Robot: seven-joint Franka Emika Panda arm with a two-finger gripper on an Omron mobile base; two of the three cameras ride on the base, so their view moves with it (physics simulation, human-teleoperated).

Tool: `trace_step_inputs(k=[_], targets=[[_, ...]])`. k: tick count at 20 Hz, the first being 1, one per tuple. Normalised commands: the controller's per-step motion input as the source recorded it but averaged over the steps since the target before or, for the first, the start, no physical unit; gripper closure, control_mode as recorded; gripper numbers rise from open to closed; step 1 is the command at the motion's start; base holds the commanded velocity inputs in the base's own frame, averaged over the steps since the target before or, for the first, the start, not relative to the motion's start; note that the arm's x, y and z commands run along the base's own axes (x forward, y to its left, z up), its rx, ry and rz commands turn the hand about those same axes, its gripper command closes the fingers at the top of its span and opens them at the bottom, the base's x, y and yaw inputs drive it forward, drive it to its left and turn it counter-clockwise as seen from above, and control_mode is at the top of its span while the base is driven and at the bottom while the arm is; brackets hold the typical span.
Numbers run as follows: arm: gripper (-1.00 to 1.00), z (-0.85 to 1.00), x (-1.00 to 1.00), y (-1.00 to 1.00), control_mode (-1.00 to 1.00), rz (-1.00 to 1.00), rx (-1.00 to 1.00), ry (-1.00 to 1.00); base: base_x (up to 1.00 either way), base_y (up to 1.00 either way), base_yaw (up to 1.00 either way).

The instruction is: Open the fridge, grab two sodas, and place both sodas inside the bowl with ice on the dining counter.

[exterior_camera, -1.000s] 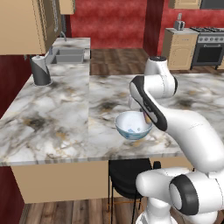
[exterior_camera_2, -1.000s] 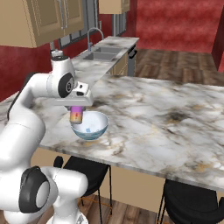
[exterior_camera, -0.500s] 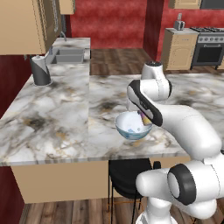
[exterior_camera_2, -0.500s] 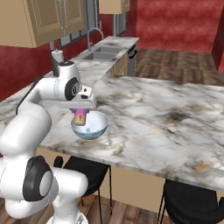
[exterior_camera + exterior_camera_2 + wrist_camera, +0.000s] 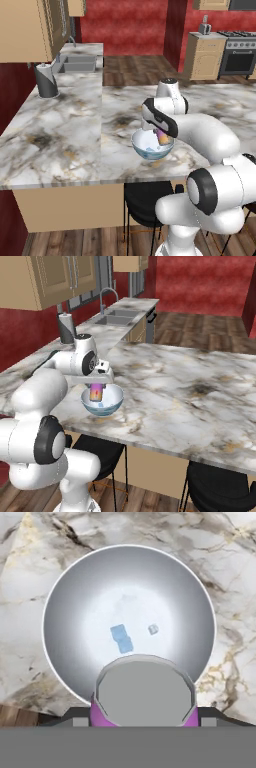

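Observation:
My gripper [image 5: 96,388] is shut on a soda, a short purple-pink-yellow can [image 5: 96,391], and holds it upright just over the pale blue-white bowl [image 5: 114,401] on the dining counter [image 5: 200,386]. In the left base view the can [image 5: 162,136] hangs at the right side of the bowl [image 5: 145,148], with its lower end inside the rim. In the hand view the can's grey top [image 5: 144,694] sits between my fingertips [image 5: 75,716], and the bowl [image 5: 85,602] below holds a few small ice cubes [image 5: 121,638].
A dark canister [image 5: 47,80] and a sink [image 5: 77,63] are at the far left end of the marbled top. Black bar stools [image 5: 215,486] stand under the counter's near edge. A stove [image 5: 237,50] stands at the back right.
The hand has sunk a little with the can and shifted over the bowl. The arm's elbow has swung higher. The grip on the can is unchanged.

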Motion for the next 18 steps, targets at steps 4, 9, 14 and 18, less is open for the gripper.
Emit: trace_step_inputs(k=[4,9,14,18], targets=[[1.00,-0.31,0.21,0.00,-1.00,0.00,0.00,0.01,0.00,0.00,0.00],[1.00,-0.29,0.24,0.00,-1.00,0.00,0.00,0.02,0.00,0.00,0.00],[1.00,-0.30,0.28,0.00,-1.00,0.00,0.00,0.03,0.00,0.00,0.00],[1.00,-0.26,0.26,0.00,-1.00,0.00,0.00,0.03,0.00,0.00,0.00]])
